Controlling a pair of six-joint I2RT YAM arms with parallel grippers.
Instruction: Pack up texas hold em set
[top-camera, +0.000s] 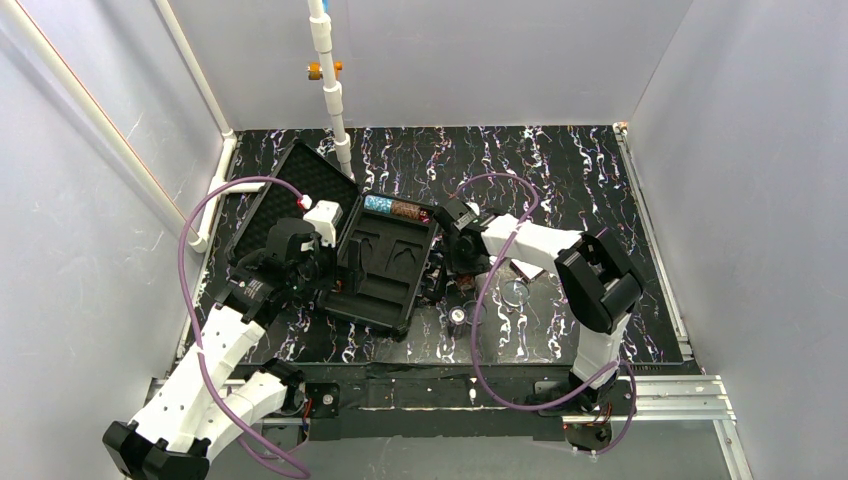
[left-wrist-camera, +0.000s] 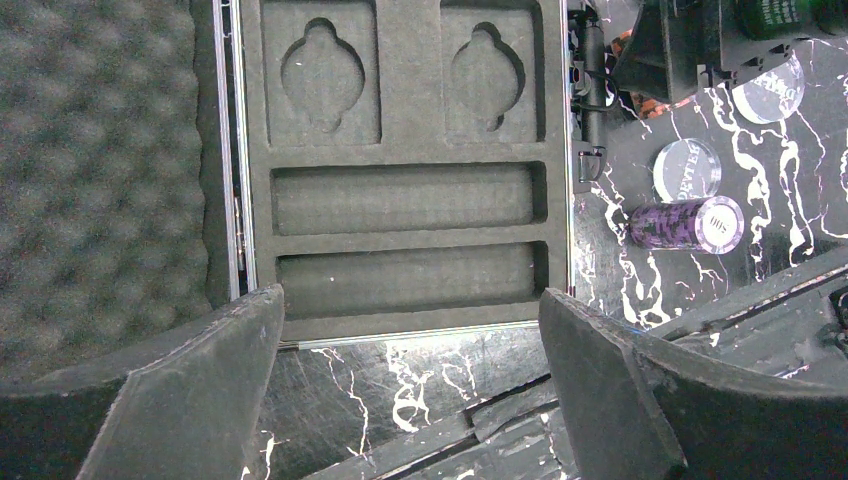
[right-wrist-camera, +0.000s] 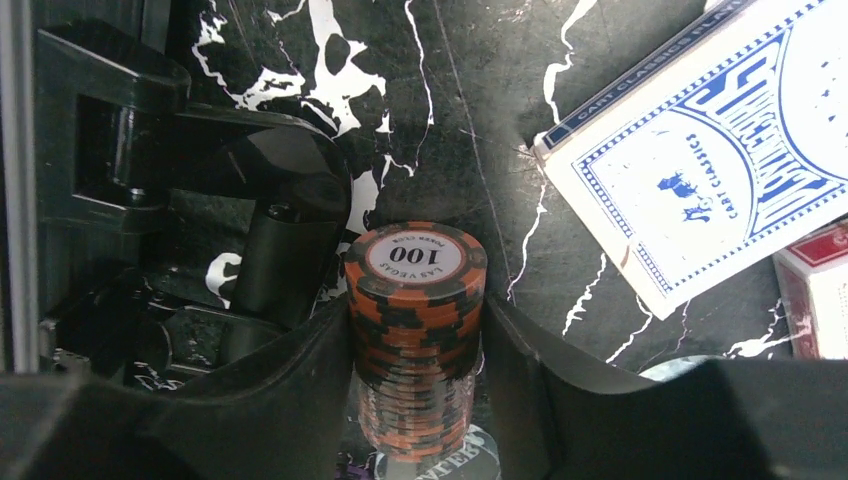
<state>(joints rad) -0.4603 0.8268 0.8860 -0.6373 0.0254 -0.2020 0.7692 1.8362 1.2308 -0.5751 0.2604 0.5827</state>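
Right hand (right-wrist-camera: 417, 303) is pinching the orange stack (right-wrist-camera: 415, 375) across its sides, "100" face toward the wrist camera. The stack is just off the right edge of the case (top-camera: 385, 270). I cannot tell if it is lifted off the surface (top-camera: 600, 180).

Left hand (left-wrist-camera: 410, 298) is spread and holds nothing, hovering at the near edge of the tray (left-wrist-camera: 410, 130).

Step in hand, as I judge it: get the orange stack into a free slot.
- Two long slots (left-wrist-camera: 405, 198) look empty. A separate one at the far edge holds a teal-and-brown row (top-camera: 391, 207).
- Keep the squeeze even so the chips don't fan.
- Clear the case wall, line the stack's axis with the slot, and bed it fully before letting go.
- Keep the left hand out of the path.

Not yet packed: purple stack (left-wrist-camera: 685, 222) standing upright beside the case, blue deck (right-wrist-camera: 700, 150), red deck (right-wrist-camera: 815, 290).

Hard to read:
- The fingers hide the stack's lower chips, so no count.
- The red deck is cut off by the frame.
- A disc (right-wrist-camera: 440, 466) is barely visible at the bottom edge, and I can't tell if it touches the stack.
- In the top view the right arm covers the grasp.
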